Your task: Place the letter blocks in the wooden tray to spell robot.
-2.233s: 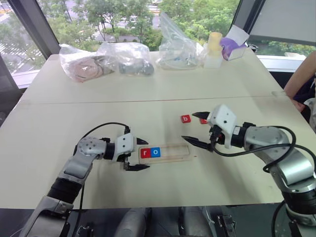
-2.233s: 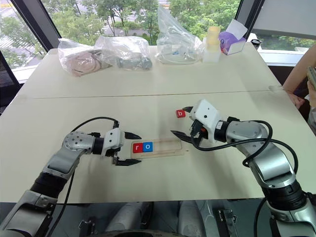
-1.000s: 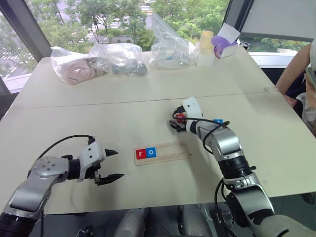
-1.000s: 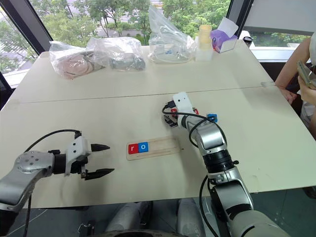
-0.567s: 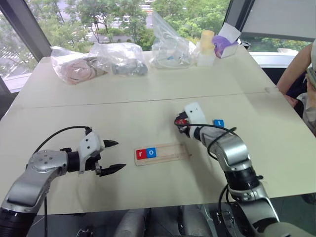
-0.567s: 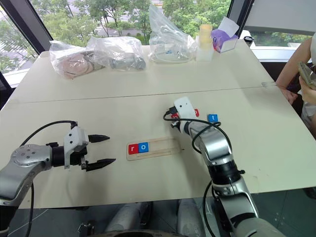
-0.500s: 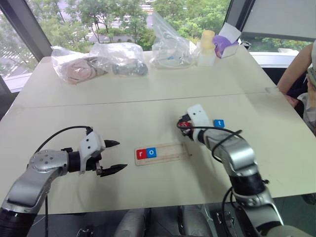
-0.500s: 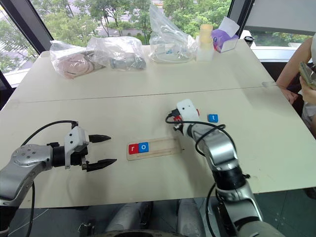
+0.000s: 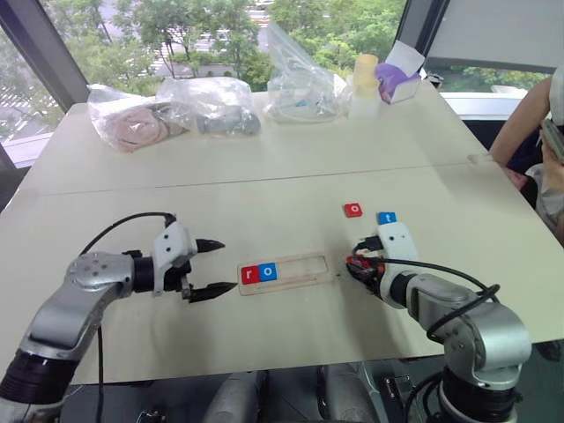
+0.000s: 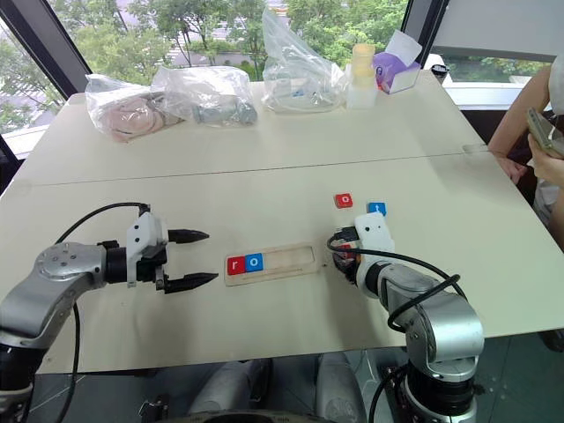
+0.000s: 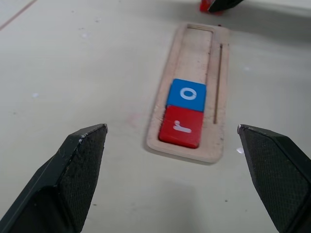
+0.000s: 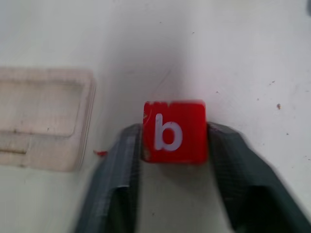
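While my right gripper (image 12: 173, 141) is clamped on the red b block (image 12: 174, 131), one finger pressing each side of it, the block sits just off the right end of the wooden tray (image 9: 283, 272), roughly at the tray's 3 o'clock in the head view. Can't tell if the block is touching the table or slightly off it, the wrist view is a bit smeared.

Tray status: red r block (image 9: 250, 274) and blue o block (image 9: 269, 271) are seated side by side at the left end of the slot, touching each other, and the remaining part of the slot is bare wood.

My left gripper (image 9: 210, 268) is spread wide with nothing in it, hovering at the tray's 9 o'clock, fingertips pointing at the tray's left end but not touching it.

The other two tiles are out on the table (image 9: 264, 176) around the tray's 1 o'clock: a red o block (image 9: 352, 210) and a blue t block (image 9: 386, 218), close together but apart.

Some plastic bags (image 9: 220, 101) are way back at 12 o'clock along the far edge.
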Robot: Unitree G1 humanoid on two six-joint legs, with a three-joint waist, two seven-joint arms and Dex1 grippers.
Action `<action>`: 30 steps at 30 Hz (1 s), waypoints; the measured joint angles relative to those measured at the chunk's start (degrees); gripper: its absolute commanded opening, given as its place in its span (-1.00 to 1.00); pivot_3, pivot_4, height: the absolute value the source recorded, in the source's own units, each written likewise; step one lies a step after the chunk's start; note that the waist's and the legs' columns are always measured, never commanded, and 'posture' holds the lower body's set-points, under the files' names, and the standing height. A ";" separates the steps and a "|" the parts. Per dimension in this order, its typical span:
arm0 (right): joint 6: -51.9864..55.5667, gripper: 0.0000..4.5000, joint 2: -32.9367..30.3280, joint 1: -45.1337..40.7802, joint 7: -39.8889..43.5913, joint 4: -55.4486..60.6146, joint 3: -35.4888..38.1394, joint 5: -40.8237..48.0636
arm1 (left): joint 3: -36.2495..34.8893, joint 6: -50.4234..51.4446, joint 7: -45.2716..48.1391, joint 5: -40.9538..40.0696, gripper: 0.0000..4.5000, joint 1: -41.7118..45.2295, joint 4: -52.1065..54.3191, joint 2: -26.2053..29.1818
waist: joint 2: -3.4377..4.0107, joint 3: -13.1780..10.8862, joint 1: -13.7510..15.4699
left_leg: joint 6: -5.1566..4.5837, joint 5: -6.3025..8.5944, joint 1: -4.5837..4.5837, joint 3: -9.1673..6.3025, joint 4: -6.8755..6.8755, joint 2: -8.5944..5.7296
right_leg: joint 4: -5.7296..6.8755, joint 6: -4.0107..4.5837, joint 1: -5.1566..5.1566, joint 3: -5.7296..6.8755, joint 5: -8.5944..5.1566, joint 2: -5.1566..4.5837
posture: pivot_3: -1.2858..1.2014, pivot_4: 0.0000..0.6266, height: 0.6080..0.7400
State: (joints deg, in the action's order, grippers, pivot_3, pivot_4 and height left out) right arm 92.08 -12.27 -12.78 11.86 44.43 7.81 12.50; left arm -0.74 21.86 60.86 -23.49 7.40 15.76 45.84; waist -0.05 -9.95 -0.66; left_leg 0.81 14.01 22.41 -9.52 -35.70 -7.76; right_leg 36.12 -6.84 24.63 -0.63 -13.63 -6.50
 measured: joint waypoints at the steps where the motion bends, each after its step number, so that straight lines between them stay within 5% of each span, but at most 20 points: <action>1: 0.00 0.85 -0.29 -0.18 0.23 -0.02 0.12 0.26 | 0.00 0.00 -0.01 0.02 1.00 0.04 -0.03 -0.04 | 0.00 0.00 0.00 | 0.00 0.00 0.00 0.00 0.00 0.00 | 0.00 0.00 0.00 0.00 0.00 0.00 | 0.03 -0.52 1.00; 2: 0.00 0.99 -1.06 -0.76 0.75 -0.14 0.10 0.63 | 0.01 0.01 -0.01 0.04 1.00 0.07 -0.07 -0.14 | 0.01 0.00 -0.01 | 0.00 0.00 0.00 0.01 0.00 0.00 | -0.01 0.00 0.00 0.00 0.00 0.01 | 0.03 -0.52 1.00; 7: -6.36 0.99 -18.43 -4.73 12.74 -2.95 -2.04 6.78 | 0.06 0.09 0.00 0.17 1.00 0.14 -0.11 -0.33 | -0.03 -0.04 0.06 | -0.03 0.01 0.00 0.08 -0.04 0.00 | -0.08 -0.02 -0.08 0.05 0.00 -0.01 | 0.03 -0.52 1.00; 13: -52.43 0.99 -40.35 -1.46 47.21 -18.44 -8.51 5.83 | 0.22 0.19 -0.01 0.29 1.00 -0.02 0.14 -0.38 | -0.33 -0.23 -0.12 | -0.13 0.08 -0.03 0.16 -0.12 0.08 | -0.20 -0.11 -0.26 0.14 -0.05 0.02 | 0.03 -0.52 1.00; 19: -74.27 0.99 -40.17 -7.55 59.57 -42.56 -18.02 -0.85 | 0.05 1.07 -0.11 -0.79 1.00 -1.53 3.24 -0.38 | -0.36 -0.34 -0.16 | -0.14 0.09 -0.03 0.29 -0.34 0.14 | -0.11 0.01 -0.23 -0.04 0.03 0.00 | 0.03 -0.52 1.00; 27: -82.13 0.99 -35.95 -14.90 64.80 -56.43 -21.23 -4.11 | -0.47 1.76 -0.21 -1.08 1.00 -2.46 4.62 -0.29 | -0.37 -0.35 0.08 | -0.12 0.09 -0.02 0.28 -0.33 0.17 | -0.11 0.02 -0.21 -0.06 0.04 0.02 | 0.03 -0.52 1.00; 30: -82.23 0.64 -35.14 -16.10 65.65 -58.48 -21.32 -4.43 | -0.51 1.76 -0.53 -1.08 1.00 -2.55 4.78 -0.29 | -0.37 -0.35 0.05 | -0.12 0.09 -0.03 0.28 -0.34 0.17 | -0.10 0.04 -0.21 -0.07 0.06 0.03 | 0.03 -0.52 1.00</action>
State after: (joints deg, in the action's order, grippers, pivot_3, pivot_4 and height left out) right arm 9.85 -47.41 -28.88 77.51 -14.05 -13.51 8.07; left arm -1.25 23.62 60.33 -24.56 4.86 20.54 45.55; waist -0.42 -10.30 -0.61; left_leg 0.69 14.10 22.38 -9.24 -36.04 -7.59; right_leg 36.01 -6.80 24.42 -0.70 -13.57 -6.47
